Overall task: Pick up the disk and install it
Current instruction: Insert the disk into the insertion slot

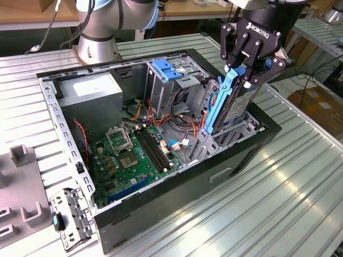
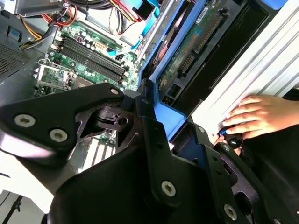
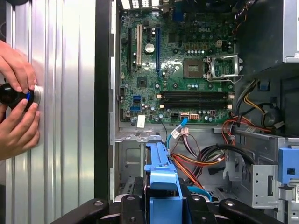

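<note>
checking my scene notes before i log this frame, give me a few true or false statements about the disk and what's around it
1. The gripper is shut on the disk. True.
2. The disk lies flat on the table. False: it stands on edge in the gripper, over the end of the case at the exterior view's right.
3. The power supply sits outside the case. False: it is inside, in a corner.
4. A person's hands hold a black knob on the table. True.
5. The case is closed. False: it is open, with the motherboard in plain sight.
</note>
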Motion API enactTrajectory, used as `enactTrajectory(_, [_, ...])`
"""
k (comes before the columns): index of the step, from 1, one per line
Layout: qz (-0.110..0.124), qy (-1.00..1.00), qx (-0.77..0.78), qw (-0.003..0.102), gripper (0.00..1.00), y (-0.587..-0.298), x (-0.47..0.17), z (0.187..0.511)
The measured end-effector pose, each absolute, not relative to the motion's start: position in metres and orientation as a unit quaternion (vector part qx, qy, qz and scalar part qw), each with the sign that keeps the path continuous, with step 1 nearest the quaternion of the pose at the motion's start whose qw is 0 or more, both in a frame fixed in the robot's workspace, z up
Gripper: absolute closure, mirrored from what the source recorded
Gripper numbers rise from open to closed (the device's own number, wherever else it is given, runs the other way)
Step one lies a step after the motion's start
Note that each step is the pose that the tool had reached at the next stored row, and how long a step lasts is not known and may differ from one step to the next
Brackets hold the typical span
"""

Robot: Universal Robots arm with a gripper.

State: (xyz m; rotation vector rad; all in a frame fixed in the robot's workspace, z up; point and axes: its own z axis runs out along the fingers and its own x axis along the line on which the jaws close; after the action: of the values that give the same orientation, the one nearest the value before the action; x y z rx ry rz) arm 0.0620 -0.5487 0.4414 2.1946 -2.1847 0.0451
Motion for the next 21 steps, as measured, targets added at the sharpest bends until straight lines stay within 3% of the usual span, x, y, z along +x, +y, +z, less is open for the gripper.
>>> enactTrajectory(21, [0.012,-0.705,0.708,0.025,0.63,-0.551,0.062,0.391])
